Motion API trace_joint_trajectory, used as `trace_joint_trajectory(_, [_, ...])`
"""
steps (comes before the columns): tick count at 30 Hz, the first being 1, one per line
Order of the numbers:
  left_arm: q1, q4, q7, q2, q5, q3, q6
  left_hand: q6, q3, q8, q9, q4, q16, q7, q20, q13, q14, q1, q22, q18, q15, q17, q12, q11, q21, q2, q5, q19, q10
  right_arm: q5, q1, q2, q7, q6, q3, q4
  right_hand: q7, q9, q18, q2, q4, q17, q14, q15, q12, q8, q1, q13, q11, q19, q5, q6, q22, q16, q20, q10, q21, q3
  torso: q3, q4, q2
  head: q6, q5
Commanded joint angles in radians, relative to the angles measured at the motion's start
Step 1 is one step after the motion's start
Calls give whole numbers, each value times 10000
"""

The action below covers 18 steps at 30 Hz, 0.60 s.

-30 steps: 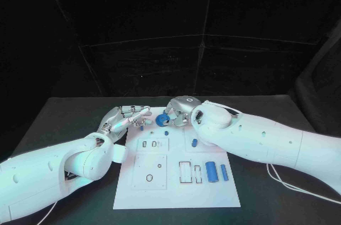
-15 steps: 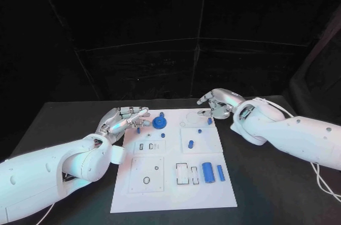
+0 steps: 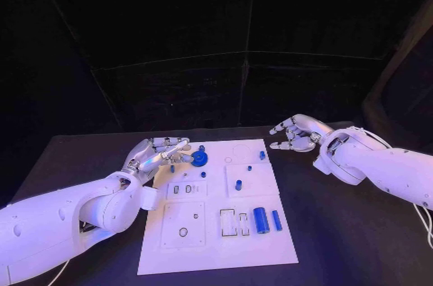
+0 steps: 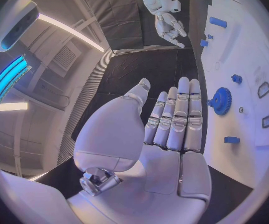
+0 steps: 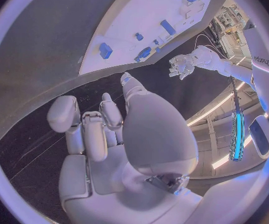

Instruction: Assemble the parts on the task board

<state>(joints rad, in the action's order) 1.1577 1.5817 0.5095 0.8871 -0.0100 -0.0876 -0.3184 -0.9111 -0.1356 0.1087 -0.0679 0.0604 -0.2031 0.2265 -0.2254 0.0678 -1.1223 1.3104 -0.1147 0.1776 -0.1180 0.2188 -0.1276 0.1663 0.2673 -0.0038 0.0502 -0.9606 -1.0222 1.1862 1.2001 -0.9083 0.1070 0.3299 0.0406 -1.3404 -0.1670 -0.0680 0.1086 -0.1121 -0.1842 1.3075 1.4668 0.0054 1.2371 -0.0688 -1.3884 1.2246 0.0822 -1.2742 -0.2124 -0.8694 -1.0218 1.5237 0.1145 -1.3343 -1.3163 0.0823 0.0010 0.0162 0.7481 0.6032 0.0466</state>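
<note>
- My left hand [image 3: 159, 153] sits left of centre in the head view, at the white task board's [image 3: 216, 248] upper-left corner, fingers straight, side by side, gripping nothing.
- A blue gear [image 3: 199, 159] stands on the board just beside those fingertips.
- My right hand [image 3: 296, 134] hovers upper right, off the board, fingers loosely curled and apart, holding nothing.
- A blue cylinder [image 3: 259, 219] lies lower on the board.

The task board [image 3: 216, 242] had part of its left edge hidden behind the left arm [image 3: 81, 214] in the head view, and its far side ran off the circle's rim in the left wrist view. The small blue pieces [image 3: 238, 184] standing on it could be told apart by shape.
</note>
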Motion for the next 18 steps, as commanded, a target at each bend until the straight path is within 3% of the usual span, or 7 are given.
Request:
trace_joint_trajectory(1, [1,-11,-9,-30,-46,7,195,-2,-9,-35,14,-52,42,37,-23,-15,65,-12,11,40,-9,10,58,63,-68,104,-9,67,6,-409,-54,126,609,-136,0,165,-18,4,-26,50,21,1434,763,-6,-47,19,-137,-14,-22,56,-78,71,18,-61,-16,49,38,-77,-11,-20,9,48,40])
trace_joint_trajectory(7, [-12,-76,-3,-72,-46,7,210,1,-7,-40,15,-56,57,39,-26,-17,77,-20,17,39,-13,12,66,66,-75,112,-9,77,12,-567,-334,493,768,-154,-1,610,13,-14,-34,178,137,1534,787,-24,25,-25,-324,58,-47,25,-141,35,-26,-20,-29,-5,20,-114,-50,-42,3,61,125])
trace_joint_trajectory(18, [-15,-117,-3,-85,-46,7,211,3,-4,-43,15,-55,65,42,-29,-17,83,-30,20,38,-15,13,70,69,-80,119,-9,82,16,-619,-638,906,928,-172,0,1092,26,-26,-38,247,209,1572,797,-37,75,-59,-422,107,-61,11,-154,-27,-45,-3,-40,-41,11,-132,-45,-37,-2,128,103])
